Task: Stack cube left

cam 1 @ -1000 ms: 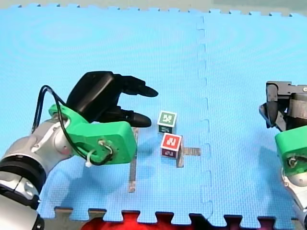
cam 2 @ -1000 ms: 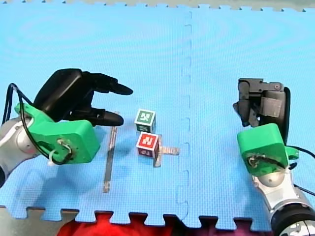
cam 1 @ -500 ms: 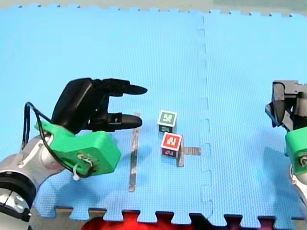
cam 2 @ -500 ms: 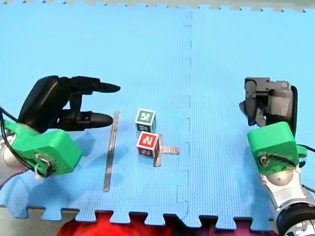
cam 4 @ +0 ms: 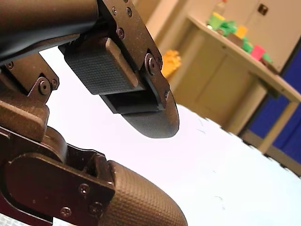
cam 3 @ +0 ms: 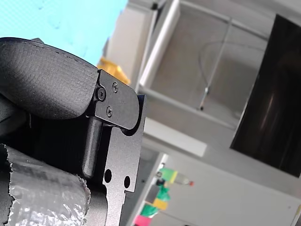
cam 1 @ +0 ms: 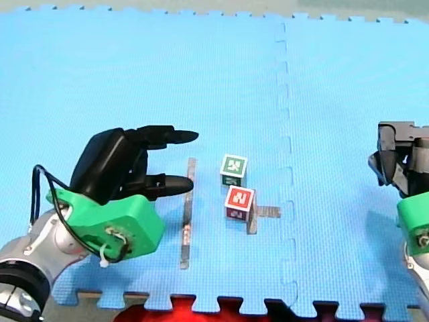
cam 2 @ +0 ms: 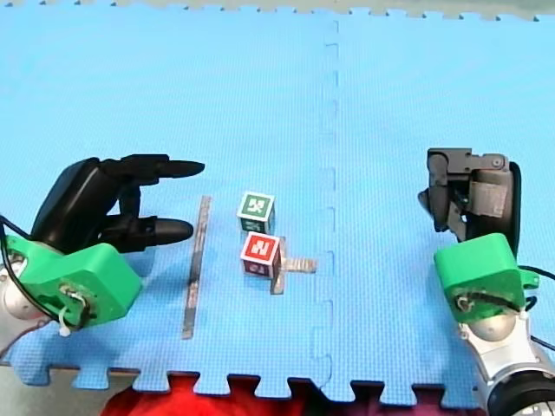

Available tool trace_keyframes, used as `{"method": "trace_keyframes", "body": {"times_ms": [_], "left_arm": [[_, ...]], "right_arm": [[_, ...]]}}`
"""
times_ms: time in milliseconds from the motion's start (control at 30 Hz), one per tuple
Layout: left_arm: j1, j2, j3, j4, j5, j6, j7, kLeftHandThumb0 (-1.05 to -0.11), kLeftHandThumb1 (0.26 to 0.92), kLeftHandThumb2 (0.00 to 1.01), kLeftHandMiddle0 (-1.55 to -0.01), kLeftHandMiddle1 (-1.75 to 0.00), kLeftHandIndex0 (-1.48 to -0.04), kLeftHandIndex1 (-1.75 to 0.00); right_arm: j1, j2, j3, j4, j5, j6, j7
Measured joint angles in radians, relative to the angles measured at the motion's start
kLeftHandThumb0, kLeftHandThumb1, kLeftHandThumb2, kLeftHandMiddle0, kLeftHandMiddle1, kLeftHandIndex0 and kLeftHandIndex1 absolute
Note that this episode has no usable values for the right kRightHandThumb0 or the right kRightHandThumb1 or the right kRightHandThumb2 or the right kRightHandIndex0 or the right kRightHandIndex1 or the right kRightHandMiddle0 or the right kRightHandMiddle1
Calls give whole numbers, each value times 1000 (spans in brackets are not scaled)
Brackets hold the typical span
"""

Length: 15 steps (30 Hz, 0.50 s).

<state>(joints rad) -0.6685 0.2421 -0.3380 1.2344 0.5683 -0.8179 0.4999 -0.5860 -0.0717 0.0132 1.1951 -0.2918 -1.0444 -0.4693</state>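
The blue foam mat (cam 1: 201,80) carries all items. At its left, the left hand (cam 1: 124,168) holds nothing and is unclenched, its fingertips (cam 1: 182,182) reaching a long tape strip (cam 1: 186,228). Right of that strip, near the mat's centre, the green cube (cam 1: 233,169) stands on the mat, with the red cube (cam 1: 239,202) just in front of it, unstacked, beside a short tape strip (cam 1: 266,212). At the far right, the right hand (cam 2: 466,192) is well apart from both cubes; whether it is closed cannot be told.
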Motion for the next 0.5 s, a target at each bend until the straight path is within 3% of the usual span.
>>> {"method": "trace_keyframes", "body": {"times_ms": [200,500], "left_arm": [[-34,-23,-77,-28,118,177,126,-915,806,0,-874,-1746,-868,-15],[-106,-80,-108,32,124,289,130,-910,784,0,-919,-1746,-901,-17]], "right_arm": [[4,5,7,-25,-11,0,-18],[17,6,16,-60,-33,6,-62]]}}
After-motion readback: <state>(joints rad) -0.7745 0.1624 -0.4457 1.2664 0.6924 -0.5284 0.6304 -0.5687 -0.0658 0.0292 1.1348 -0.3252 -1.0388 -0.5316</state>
